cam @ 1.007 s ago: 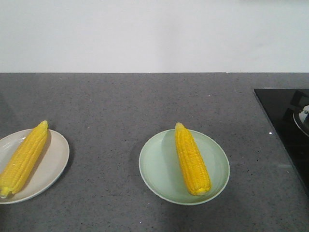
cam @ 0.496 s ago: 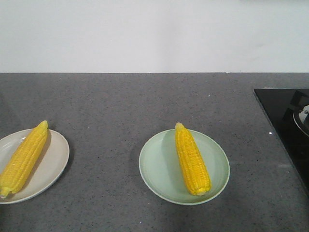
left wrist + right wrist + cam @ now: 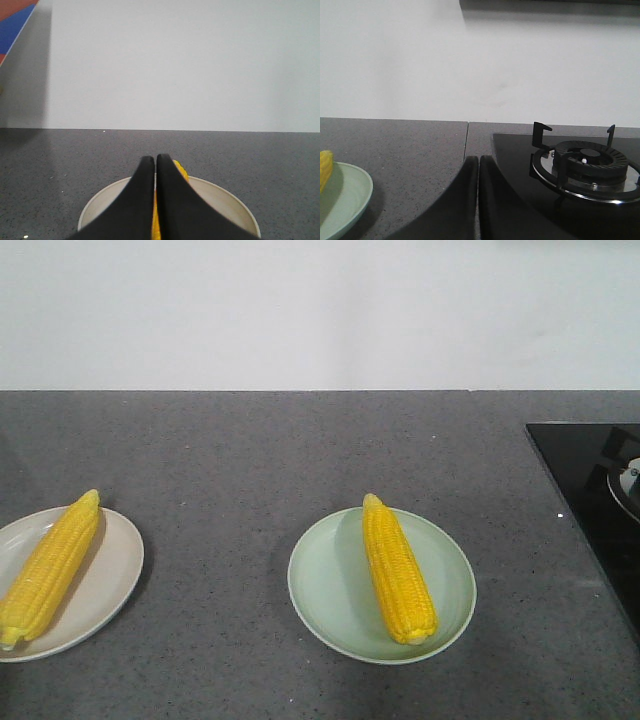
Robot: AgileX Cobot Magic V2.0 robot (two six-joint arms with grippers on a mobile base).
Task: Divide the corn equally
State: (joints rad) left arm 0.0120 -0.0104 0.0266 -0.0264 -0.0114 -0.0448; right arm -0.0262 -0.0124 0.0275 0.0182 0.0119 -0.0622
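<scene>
Left gripper (image 3: 155, 162) clenched, fingers pressed together, holding nothing, poised over a beige plate (image 3: 227, 200) with one corn cob (image 3: 180, 171) just beneath and beyond the tips. Right gripper (image 3: 478, 161) likewise clenched and empty above the grey tabletop (image 3: 405, 145). Left of it, a pale green plate (image 3: 350, 192) carrying the second cob (image 3: 325, 167); right and beyond, a gas burner (image 3: 587, 165) on black glass.
</scene>
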